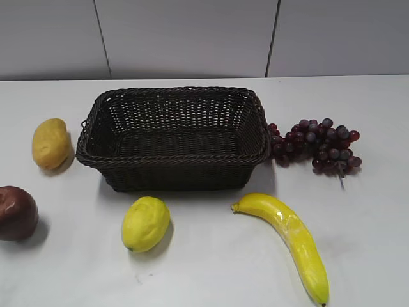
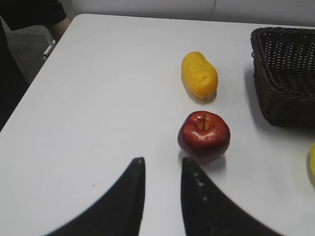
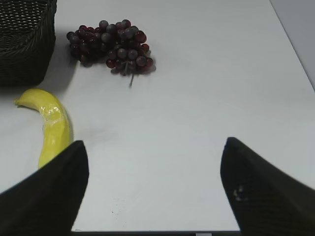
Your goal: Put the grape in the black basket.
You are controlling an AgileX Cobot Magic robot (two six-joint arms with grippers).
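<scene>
The grape [image 1: 316,144] is a bunch of small dark purple-red grapes. It lies on the white table just right of the black basket [image 1: 172,157], a dark woven wicker basket that is empty. In the right wrist view the grape [image 3: 112,47] lies far ahead and to the left, with the basket's corner [image 3: 24,44] at the top left. My right gripper [image 3: 154,147] is wide open and empty above bare table. My left gripper [image 2: 162,164] holds nothing, its jaws a narrow gap apart, just short of a red apple [image 2: 204,135]. Neither gripper shows in the exterior view.
A banana [image 1: 294,240] lies in front of the basket at the right, and it also shows in the right wrist view [image 3: 51,125]. A lemon [image 1: 146,223] lies in front of the basket. A yellow mango-like fruit [image 1: 50,143] and the apple [image 1: 16,213] lie to the left.
</scene>
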